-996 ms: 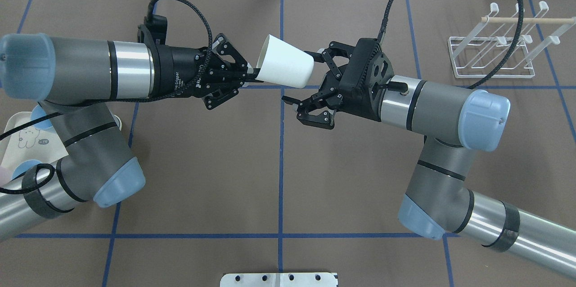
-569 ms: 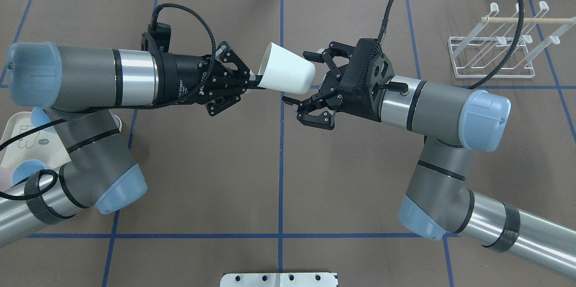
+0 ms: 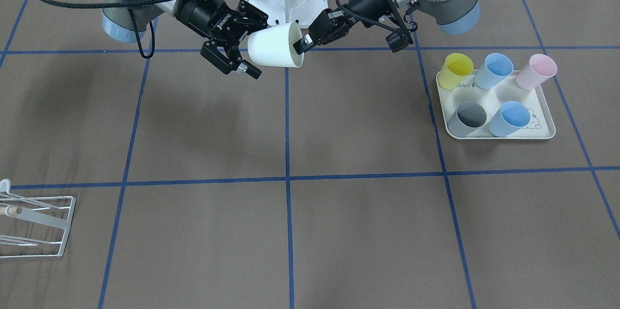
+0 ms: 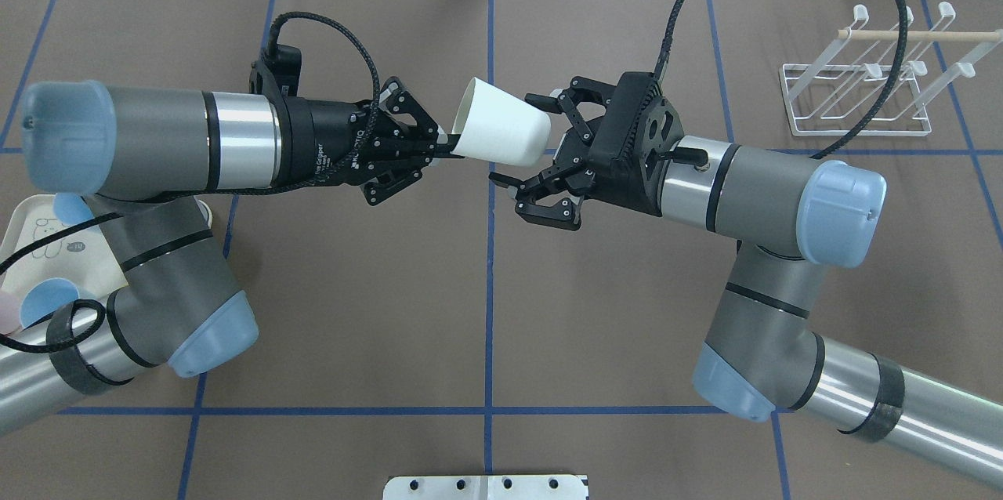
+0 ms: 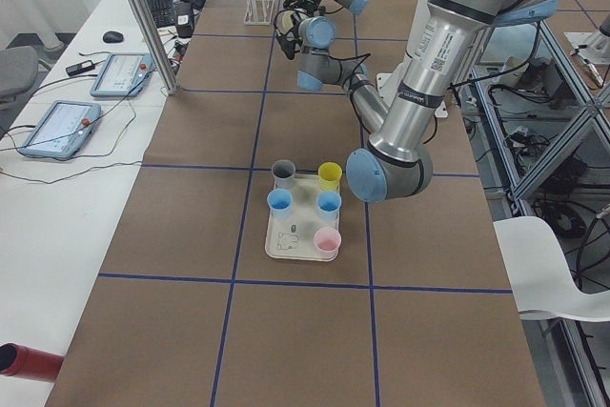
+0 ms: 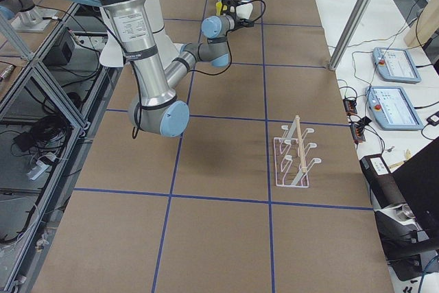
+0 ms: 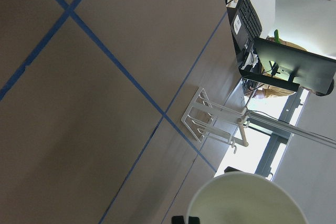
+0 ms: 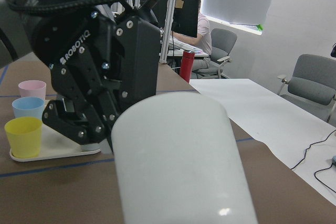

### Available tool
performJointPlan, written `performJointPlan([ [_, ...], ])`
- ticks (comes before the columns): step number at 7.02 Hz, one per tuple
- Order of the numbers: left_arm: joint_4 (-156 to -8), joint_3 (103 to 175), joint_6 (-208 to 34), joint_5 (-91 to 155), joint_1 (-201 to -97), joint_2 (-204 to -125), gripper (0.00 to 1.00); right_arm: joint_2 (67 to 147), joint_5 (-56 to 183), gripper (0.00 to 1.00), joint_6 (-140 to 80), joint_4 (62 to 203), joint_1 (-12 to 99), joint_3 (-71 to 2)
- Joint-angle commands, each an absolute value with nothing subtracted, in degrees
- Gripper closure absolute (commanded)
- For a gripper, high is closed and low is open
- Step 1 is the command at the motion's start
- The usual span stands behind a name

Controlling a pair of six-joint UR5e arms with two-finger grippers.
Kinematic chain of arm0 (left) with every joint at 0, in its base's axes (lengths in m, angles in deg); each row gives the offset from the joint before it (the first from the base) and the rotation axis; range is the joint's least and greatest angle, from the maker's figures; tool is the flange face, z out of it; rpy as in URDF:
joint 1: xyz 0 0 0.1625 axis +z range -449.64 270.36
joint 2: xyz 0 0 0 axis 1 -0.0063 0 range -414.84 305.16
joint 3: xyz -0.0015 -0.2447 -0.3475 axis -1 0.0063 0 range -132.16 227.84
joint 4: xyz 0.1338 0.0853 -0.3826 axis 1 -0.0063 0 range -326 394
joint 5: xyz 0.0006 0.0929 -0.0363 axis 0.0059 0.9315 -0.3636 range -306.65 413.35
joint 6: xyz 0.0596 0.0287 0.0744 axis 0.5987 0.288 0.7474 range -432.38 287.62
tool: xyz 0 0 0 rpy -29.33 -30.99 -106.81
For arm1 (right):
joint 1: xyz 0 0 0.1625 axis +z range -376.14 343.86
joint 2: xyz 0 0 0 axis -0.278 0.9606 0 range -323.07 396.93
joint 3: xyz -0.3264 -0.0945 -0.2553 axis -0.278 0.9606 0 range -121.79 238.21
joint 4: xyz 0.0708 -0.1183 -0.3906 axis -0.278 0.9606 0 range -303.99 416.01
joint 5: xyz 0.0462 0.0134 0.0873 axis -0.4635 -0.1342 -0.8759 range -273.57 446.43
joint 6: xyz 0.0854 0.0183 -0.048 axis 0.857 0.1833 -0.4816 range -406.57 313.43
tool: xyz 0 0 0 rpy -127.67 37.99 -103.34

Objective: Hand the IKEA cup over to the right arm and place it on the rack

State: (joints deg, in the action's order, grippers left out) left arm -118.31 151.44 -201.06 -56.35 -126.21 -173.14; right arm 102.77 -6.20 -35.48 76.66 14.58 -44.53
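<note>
Covering the desk (image 4: 627, 312) was brown paper (image 4: 353, 288) crossed by blue lines (image 4: 489, 288). The room behind had grey chairs (image 8: 310, 85) and a person (image 8: 202, 24) at a screen (image 8: 185, 17). The cup (image 4: 501, 132) was plain white, wide at the mouth and small at the bottom. It hung on its side over the desk's middle. The left pincer (image 4: 443, 146) pinched its rim. The right pincer (image 4: 521, 139) was spread wide around its bottom, maybe not touching. The rack (image 4: 854, 104) stood well apart.

Overhead and front cameras face each other, sharing the white cup (image 4: 501, 126).
</note>
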Motion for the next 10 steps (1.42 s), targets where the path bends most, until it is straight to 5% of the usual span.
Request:
performJointPlan([
  [1,-118.31,151.02,-201.06,-56.34,-126.20,-173.14,1.00,102.76,-6.20,0.02,-35.68,76.66,14.53,-44.53],
  [5,-118.31,150.85,-200.97,-56.34,-126.20,-173.14,1.00,102.84,-6.20,0.15,-35.76,76.66,14.71,-44.71],
  [9,-118.40,150.85,-198.79,-56.42,-126.29,-173.14,1.00,103.02,-6.12,0.41,-35.76,76.66,14.88,-44.71],
  [10,-118.40,150.85,-198.60,-56.51,-126.29,-173.14,0.93,103.11,-6.03,0.45,-35.76,76.66,14.88,-44.71],
])
